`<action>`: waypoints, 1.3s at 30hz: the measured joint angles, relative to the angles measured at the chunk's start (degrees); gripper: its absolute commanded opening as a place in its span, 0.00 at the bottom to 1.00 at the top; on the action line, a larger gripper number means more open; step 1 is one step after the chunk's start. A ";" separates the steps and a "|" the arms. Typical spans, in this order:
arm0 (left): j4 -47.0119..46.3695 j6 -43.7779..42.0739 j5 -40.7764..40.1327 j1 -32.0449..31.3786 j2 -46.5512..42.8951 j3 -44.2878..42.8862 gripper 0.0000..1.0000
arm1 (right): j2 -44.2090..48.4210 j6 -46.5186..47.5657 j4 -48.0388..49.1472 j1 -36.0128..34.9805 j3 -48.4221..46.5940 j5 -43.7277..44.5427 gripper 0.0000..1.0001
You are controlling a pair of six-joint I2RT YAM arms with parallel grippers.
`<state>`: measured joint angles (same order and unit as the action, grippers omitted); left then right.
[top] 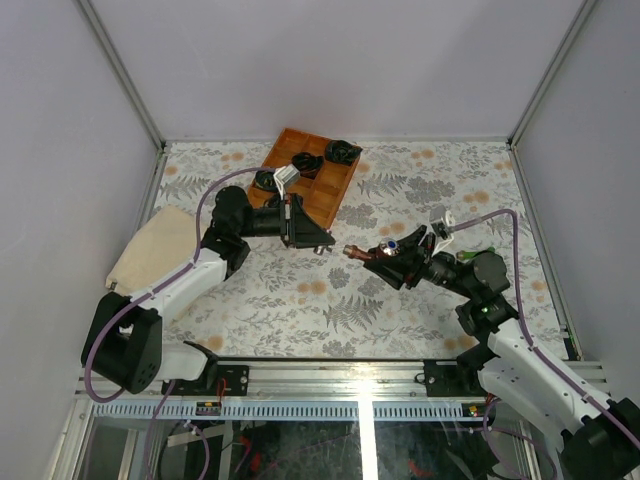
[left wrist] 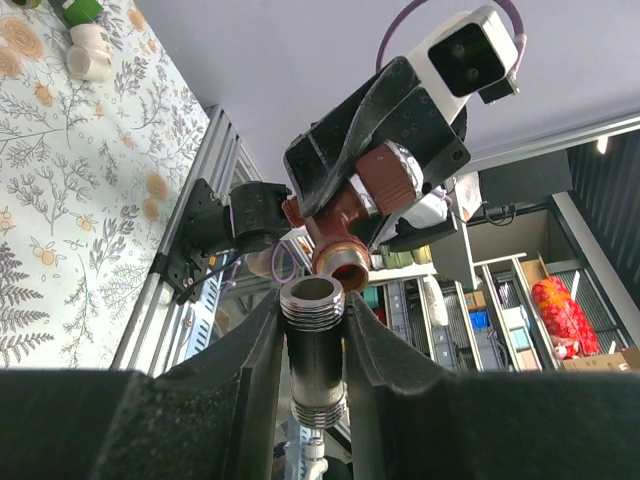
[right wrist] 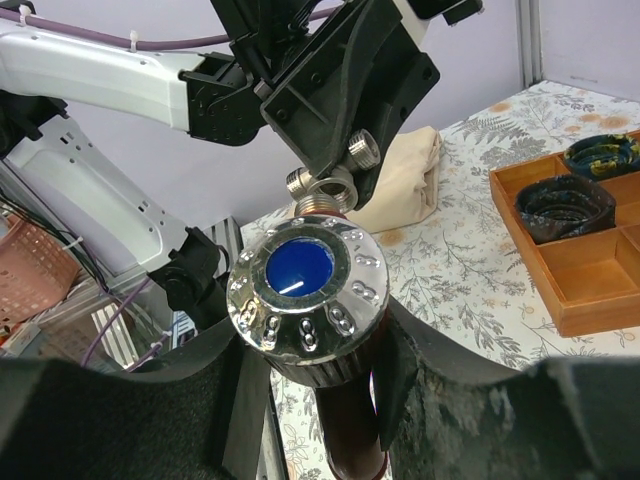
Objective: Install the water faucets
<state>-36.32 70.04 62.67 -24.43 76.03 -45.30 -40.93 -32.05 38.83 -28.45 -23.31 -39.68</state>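
Observation:
My right gripper (top: 380,256) is shut on the dark red-brown faucet (top: 358,252) and holds it above the table's middle. In the right wrist view its silvery knob with a blue cap (right wrist: 308,285) sits between my fingers. My left gripper (top: 320,241) is shut on a silver threaded pipe fitting (left wrist: 313,345). In the left wrist view the faucet's open end (left wrist: 338,262) is just beyond the fitting's threaded mouth, slightly off to one side, with a small gap still between them. The green faucet (left wrist: 78,10) lies on the table at the right, partly cut off by the frame edge.
A small white piece (left wrist: 88,50) lies beside the green faucet. A wooden tray (top: 334,197) with black-and-green coiled bundles (top: 308,162) stands at the back centre. A beige cloth (top: 150,250) lies at the left. The table has a floral cover.

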 measured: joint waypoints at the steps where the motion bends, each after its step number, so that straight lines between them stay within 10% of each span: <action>1: 0.00 0.00 -0.22 -0.02 0.00 0.00 0.00 | -0.02 0.11 0.00 -0.17 0.00 0.02 0.00; 39: 0.48 0.94 -0.39 -0.28 -0.90 0.11 0.00 | -3.69 9.05 -3.78 -9.79 -2.69 13.22 0.00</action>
<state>-35.83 70.98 62.28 -24.71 75.13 -45.19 -44.62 -23.00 35.05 -38.24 -26.00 -26.46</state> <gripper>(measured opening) 0.251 0.459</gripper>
